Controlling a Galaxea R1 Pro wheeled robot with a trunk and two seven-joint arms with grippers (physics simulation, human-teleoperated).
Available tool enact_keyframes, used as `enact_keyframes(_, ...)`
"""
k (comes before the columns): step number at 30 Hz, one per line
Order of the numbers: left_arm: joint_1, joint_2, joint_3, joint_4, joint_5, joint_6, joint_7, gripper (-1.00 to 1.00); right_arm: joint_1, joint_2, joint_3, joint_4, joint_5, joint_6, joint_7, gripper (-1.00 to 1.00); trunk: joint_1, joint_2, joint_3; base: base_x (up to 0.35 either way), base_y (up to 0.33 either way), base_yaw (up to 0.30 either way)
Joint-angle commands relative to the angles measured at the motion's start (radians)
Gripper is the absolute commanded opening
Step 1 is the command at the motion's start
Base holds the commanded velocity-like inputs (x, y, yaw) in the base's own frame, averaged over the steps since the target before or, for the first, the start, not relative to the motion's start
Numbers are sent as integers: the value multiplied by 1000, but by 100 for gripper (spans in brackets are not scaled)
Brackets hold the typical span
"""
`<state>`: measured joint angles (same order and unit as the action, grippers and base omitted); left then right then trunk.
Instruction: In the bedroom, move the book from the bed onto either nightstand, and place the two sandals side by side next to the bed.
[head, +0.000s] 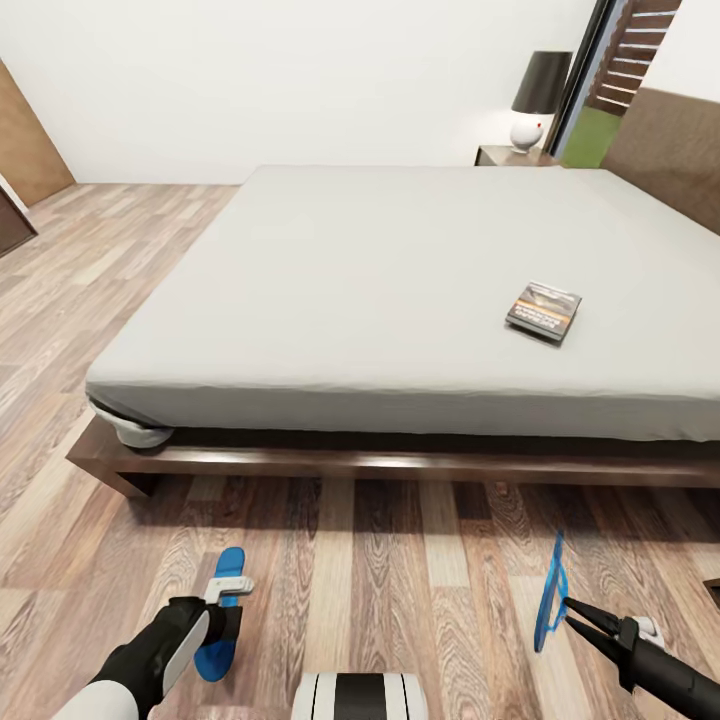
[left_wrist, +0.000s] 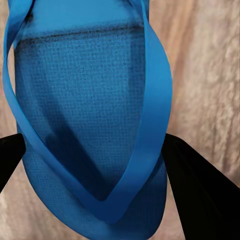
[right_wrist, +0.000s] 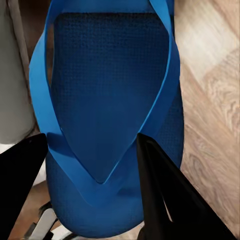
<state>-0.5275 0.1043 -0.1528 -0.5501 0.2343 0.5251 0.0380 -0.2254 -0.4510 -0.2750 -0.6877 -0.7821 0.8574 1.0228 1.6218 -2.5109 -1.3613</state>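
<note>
1. I stand at the long side of the large low bed (head: 400, 290), a flat light-grey mattress on a dark brown wooden frame, with brown-grey wood-plank floor (head: 400, 570) between me and it.
2. My left claw (head: 228, 592) is closed on a flat bright-blue flip-flop (head: 222, 640), its black fingers (left_wrist: 200, 195) pressed to either edge of the sole near the strap's toe point. The sandal hangs low over the floor near the bed frame.
3. My right claw (head: 572, 608) grips the second blue flip-flop (head: 550, 595) the same way. It is held on edge, upright, well apart from the first.
4. I judge both are carried at once so they can be set down side by side next to the bed.
5. The small dark paperback book (head: 543, 311) lies flat on the mattress, not yet moved.
6. A light greyish-brown nightstand (head: 505, 156) stands beyond the bed's far side, carrying a lamp (head: 538, 100).
</note>
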Motion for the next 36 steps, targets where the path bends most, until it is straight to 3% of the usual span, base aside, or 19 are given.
enact_keyframes(1, 0, 1, -5, -2, 8, 4, 5, -100, 0, 0, -1, 2, 5, 2, 15, -100, 0, 0, -1, 0, 0, 0)
enact_keyframes(4, 0, 0, -3, -2, 8, 3, 5, -100, 0, 0, -2, 4, 6, 2, 33, -100, 0, 0, -1, 0, 0, 0)
enact_keyframes(17, 0, 1, -2, -2, 8, 3, 6, -100, 0, 0, -4, 5, 7, 2, 36, -100, 6, -3, -51, 0, 0, 0)
enact_keyframes(25, 0, 2, -2, -3, 7, -37, 5, -100, 0, 0, -4, 4, 7, 2, 36, -100, 6, -3, -51, 19, 0, 0)
enact_keyframes(36, 0, 10, -2, -2, 7, -58, 6, -100, 0, 0, -4, 4, 7, 2, 36, -100, 6, -3, -51, 288, 40, 0)
